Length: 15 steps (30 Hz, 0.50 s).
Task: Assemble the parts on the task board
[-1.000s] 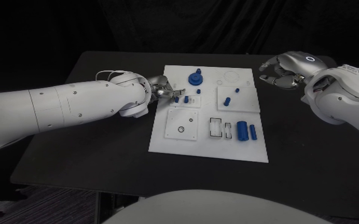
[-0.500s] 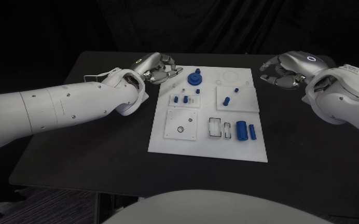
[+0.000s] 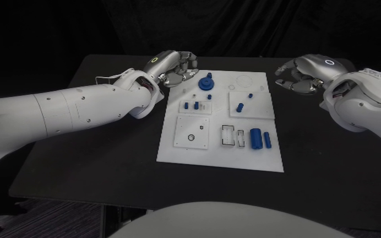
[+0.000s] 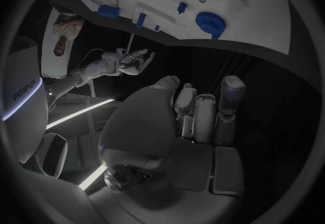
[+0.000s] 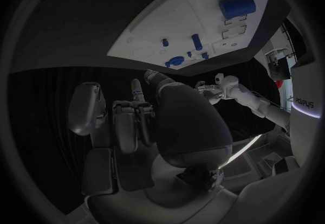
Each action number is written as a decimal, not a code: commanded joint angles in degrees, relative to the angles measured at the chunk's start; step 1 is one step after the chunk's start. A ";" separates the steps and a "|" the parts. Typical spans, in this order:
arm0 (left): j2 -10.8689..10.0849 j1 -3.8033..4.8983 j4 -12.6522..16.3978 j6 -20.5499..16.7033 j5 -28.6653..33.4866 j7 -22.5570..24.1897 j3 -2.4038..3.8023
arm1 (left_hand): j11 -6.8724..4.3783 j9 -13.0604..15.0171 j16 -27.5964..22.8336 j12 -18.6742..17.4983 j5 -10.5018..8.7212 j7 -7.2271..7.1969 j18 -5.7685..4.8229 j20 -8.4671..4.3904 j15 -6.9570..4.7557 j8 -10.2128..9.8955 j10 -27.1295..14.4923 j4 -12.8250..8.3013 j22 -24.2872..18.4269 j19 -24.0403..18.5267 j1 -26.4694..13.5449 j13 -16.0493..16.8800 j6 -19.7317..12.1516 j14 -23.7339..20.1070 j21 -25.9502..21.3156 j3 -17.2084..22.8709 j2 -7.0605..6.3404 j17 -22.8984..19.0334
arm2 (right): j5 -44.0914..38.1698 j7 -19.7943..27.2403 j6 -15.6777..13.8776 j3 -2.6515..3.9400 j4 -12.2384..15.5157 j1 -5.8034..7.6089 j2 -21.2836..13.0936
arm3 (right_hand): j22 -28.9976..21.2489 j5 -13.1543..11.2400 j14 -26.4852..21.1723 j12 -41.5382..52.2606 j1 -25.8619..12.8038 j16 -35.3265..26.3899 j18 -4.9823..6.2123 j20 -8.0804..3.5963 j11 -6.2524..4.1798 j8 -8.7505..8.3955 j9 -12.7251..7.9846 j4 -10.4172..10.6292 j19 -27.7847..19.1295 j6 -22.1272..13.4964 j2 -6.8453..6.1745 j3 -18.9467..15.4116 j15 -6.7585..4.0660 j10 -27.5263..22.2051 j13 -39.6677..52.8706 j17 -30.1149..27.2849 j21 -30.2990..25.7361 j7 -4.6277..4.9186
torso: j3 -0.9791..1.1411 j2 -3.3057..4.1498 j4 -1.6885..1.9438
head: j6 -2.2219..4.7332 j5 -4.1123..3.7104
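The white task board (image 3: 186, 150) lies mid-table. A blue round part with a peg (image 3: 207, 82) stands near its far edge. Two small blue pegs (image 3: 191, 106) stand left of centre, and another peg (image 3: 240, 106) stands further right. A thick blue cylinder (image 3: 256, 138) and a thinner one (image 3: 268, 140) lie near the right edge. My left hand (image 3: 176, 67) hovers just off the board's far left corner, fingers loosely bent, holding nothing. My right hand (image 3: 301, 78) hangs beyond the far right corner, empty too. The left wrist view shows the board (image 4: 237, 23) and the round part (image 4: 210, 20).
Black table (image 3: 95, 155) surrounds the board, with open room on both sides and in front. A dark curtain closes off the back. Empty slots (image 3: 230, 135) sit beside the cylinders, and a ring recess (image 3: 191, 137) lies on the near left plate.
My left hand has drawn back from over the small pegs on the board's left side to beyond the far left corner. The right hand has stayed put.
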 commanded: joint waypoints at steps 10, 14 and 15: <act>6.40 0.08 -5.38 18.73 -17.45 0.52 0.06 | -1.65 -27.69 -6.39 -37.96 -0.83 -5.45 -1.09 -2.17 -3.49 -15.06 -9.16 -4.56 7.39 17.57 3.98 -37.52 8.20 8.63 14.51 10.35 -10.07 -10.80 | -0.13 -0.60 -1.08 0.04 0.48 -0.13 -0.11 | 9.12 0.17 6.00 0.15 0.15 0.17 0.89 -0.23 0.18 -0.29 -0.09 -0.08 -0.24 0.45 0.21 0.32 0.16 5.96 15.05 15.10 -0.16 0.14 | 0.07 0.13 0.07 | -0.01 -0.39; 8.23 0.08 -6.60 19.36 -21.02 -0.73 0.07 | -1.23 -31.62 -6.27 -38.79 -0.80 -7.78 -1.38 -2.29 -3.44 -15.21 -8.70 -5.20 7.32 19.20 3.23 -40.89 8.48 10.24 14.53 8.08 -10.49 -10.64 | -0.13 -0.60 -1.11 0.04 0.54 -0.13 -0.11 | 9.16 0.17 6.00 0.15 0.16 0.17 0.87 -0.23 0.17 -0.28 -0.11 -0.11 -0.18 0.50 0.21 0.34 0.15 5.96 15.05 15.10 -0.05 0.12 | 0.06 0.08 -0.08 | -0.01 -0.38; 8.70 0.08 -6.94 19.42 -21.60 -1.00 0.07 | -1.17 -32.16 -6.20 -38.77 -0.78 -8.00 -1.42 -2.27 -3.39 -15.15 -8.52 -5.44 7.34 19.41 3.32 -41.33 8.71 10.42 14.55 7.87 -10.42 -10.58 | -0.13 -0.60 -1.13 0.04 0.57 -0.13 -0.10 | 9.16 0.17 6.00 0.15 0.16 0.17 0.87 -0.23 0.17 -0.28 -0.11 -0.11 -0.18 0.50 0.21 0.34 0.15 5.96 15.05 15.10 -0.05 0.12 | 0.02 0.06 -0.14 | -0.01 -0.39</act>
